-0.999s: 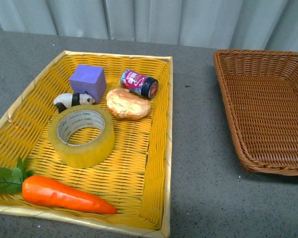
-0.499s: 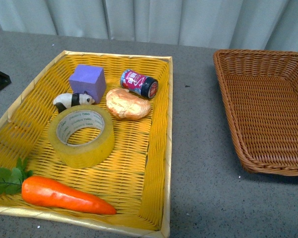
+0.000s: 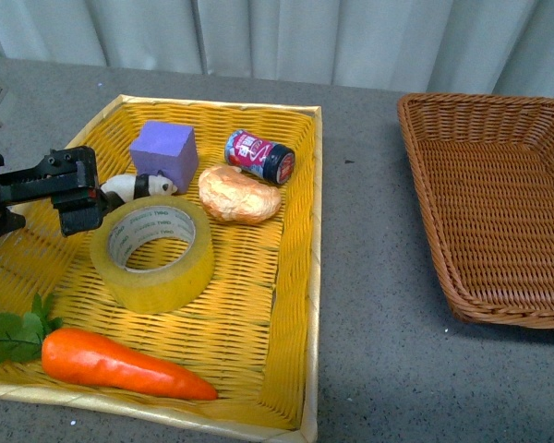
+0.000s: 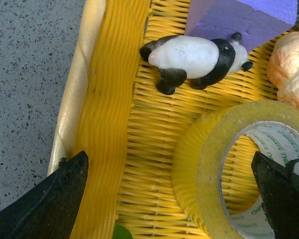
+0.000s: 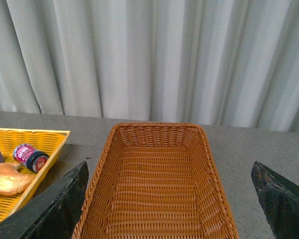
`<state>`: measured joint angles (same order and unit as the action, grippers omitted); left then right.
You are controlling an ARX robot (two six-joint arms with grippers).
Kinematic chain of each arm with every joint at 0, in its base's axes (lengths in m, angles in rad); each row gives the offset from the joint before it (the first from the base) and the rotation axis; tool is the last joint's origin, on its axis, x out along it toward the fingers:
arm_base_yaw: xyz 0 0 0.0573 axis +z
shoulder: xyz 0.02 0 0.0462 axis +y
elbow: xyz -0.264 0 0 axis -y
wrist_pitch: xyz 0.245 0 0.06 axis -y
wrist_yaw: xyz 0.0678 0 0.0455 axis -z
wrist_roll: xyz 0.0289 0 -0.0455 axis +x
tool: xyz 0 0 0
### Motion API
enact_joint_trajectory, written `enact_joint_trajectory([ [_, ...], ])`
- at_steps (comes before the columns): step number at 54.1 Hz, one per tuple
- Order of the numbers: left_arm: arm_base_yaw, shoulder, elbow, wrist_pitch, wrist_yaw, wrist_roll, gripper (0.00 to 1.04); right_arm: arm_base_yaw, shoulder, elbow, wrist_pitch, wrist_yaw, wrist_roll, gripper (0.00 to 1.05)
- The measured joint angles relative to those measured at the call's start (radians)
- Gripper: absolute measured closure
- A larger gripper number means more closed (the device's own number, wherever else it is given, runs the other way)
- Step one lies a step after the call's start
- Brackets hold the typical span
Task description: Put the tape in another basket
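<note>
The tape (image 3: 152, 254), a wide yellowish roll with a white printed core, lies flat in the yellow woven tray (image 3: 295, 277). My left gripper (image 3: 83, 192) hovers open over the tray's left side, just left of the roll. In the left wrist view the tape (image 4: 209, 164) sits partly between the black fingertips (image 4: 72, 174), one near the tray's wall and one over the roll's hole. The brown wicker basket (image 3: 425, 212) stands on the right with nothing in it. In the right wrist view my right gripper (image 5: 169, 174) is open above that basket (image 5: 154, 125). It is out of the front view.
The tray also holds a purple cube (image 3: 163, 149), a panda figure (image 3: 134, 187) close behind the tape, a bread roll (image 3: 240, 194), a small can (image 3: 258, 155) and a carrot (image 3: 120, 365) in front. Grey tabletop separates tray and basket. Curtains hang behind.
My left gripper has come in from the left and now hangs over the tray's left side beside the tape. The objects have not moved.
</note>
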<state>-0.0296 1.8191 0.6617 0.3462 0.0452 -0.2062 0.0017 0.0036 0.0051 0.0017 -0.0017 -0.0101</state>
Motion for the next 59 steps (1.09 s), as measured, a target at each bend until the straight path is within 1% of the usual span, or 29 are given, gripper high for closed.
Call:
enact_joint_trajectory([
  [7, -0.008, 0.031, 0.023, -0.008, 0.003, 0.013, 0.07, 0.000, 0.000, 0.000, 0.000, 0.000, 0.000, 0.09],
  [20, -0.037, 0.045, 0.024, -0.025, 0.037, 0.031, 0.07, 0.000, 0.000, 0.000, 0.000, 0.000, 0.000, 0.09],
  [29, -0.051, 0.055, 0.024, -0.036, 0.031, 0.050, 0.07, 0.000, 0.000, 0.000, 0.000, 0.000, 0.000, 0.09],
  [39, -0.069, 0.087, 0.029, -0.051, 0.000, 0.076, 0.07, 0.000, 0.000, 0.000, 0.000, 0.000, 0.000, 0.09],
  [48, -0.085, 0.094, 0.044, -0.063, -0.001, 0.078, 0.07, 0.000, 0.000, 0.000, 0.000, 0.000, 0.000, 0.09],
  [49, -0.087, 0.094, 0.046, -0.065, -0.001, 0.078, 0.08, 0.000, 0.000, 0.000, 0.000, 0.000, 0.000, 0.09],
  [59, -0.101, 0.094, 0.049, -0.069, 0.000, 0.079, 0.38, 0.000, 0.000, 0.000, 0.000, 0.000, 0.000, 0.09],
])
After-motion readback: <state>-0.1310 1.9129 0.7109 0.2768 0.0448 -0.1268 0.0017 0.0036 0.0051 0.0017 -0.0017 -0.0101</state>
